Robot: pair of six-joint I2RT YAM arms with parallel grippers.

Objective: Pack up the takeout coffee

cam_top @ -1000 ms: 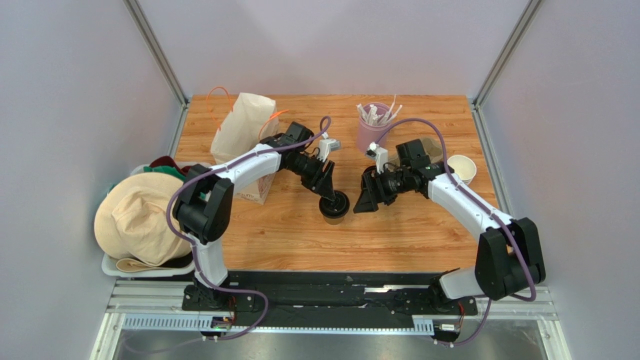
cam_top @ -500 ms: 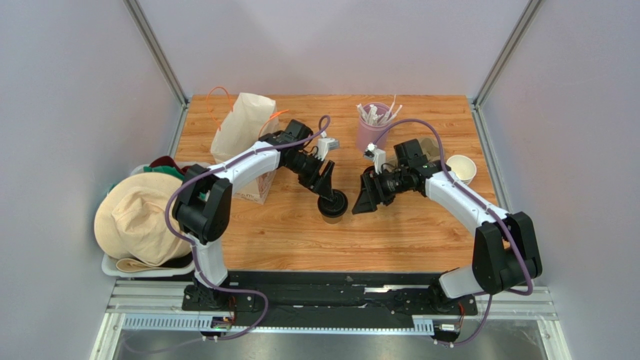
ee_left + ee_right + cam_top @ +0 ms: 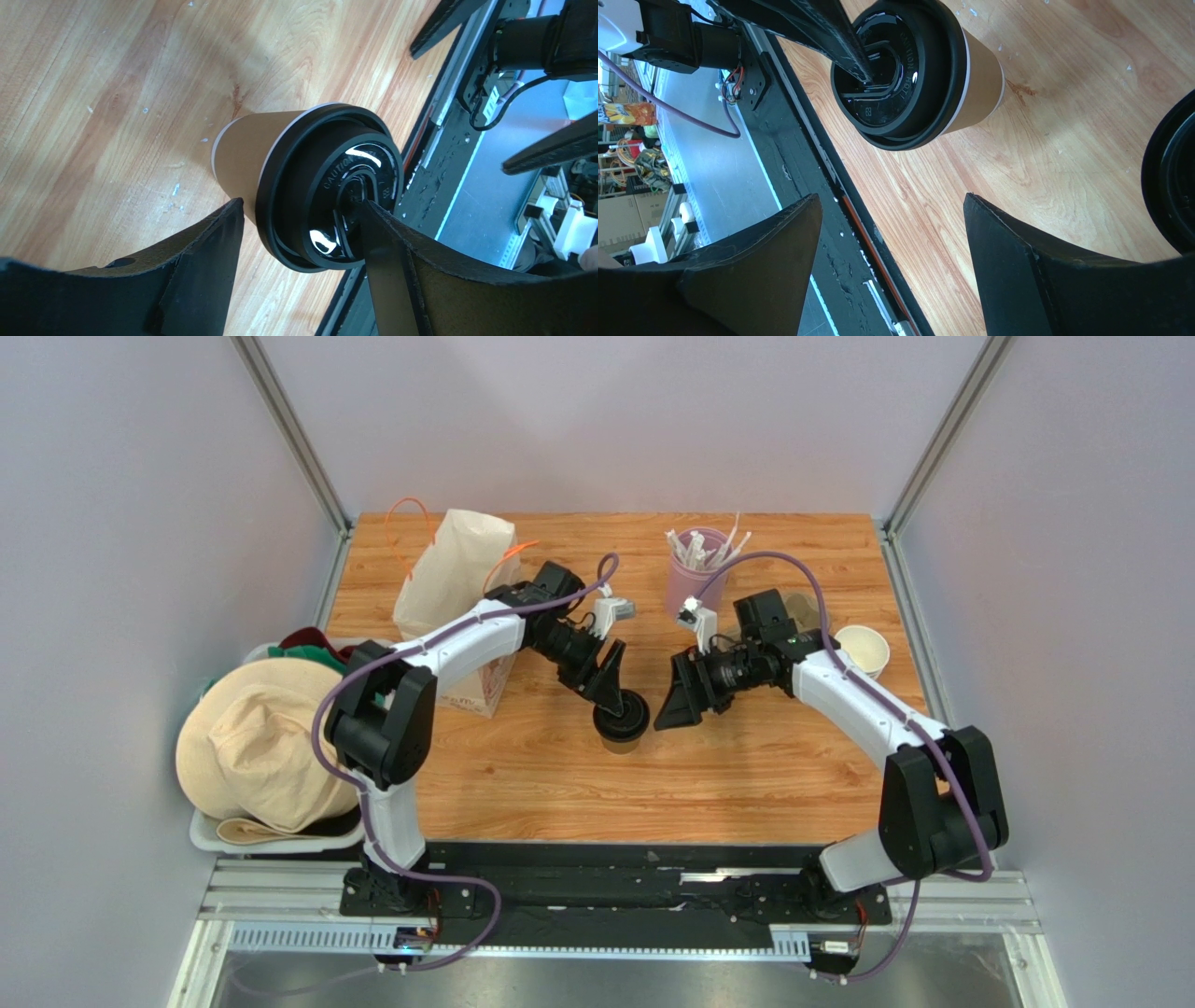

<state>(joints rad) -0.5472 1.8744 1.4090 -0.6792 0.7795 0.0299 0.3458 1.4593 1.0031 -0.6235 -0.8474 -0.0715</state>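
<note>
The takeout coffee [image 3: 622, 723] stands upright on the wooden table, a kraft-brown cup [image 3: 249, 150] under a black lid [image 3: 330, 199]. My left gripper [image 3: 613, 689] hangs over it, open. In the left wrist view my left gripper [image 3: 298, 204] straddles the lid: one fingertip [image 3: 228, 217] is off the rim, the other fingertip [image 3: 365, 210] lies over the lid's middle. My right gripper [image 3: 682, 704] is just right of the cup, open and holding nothing. The right wrist view has the cup [image 3: 980, 80] beyond my right gripper [image 3: 892, 201].
A tan paper bag [image 3: 456, 595] with orange handles stands at the back left. A pink cup of white sticks [image 3: 697, 577] and a stack of brown cups [image 3: 860, 651] are at the back right. A bin of clothes [image 3: 267, 742] sits off the table's left side.
My left gripper's jaws have widened around the lid. My right gripper has edged a little left toward the cup. The cup has stayed in place.
</note>
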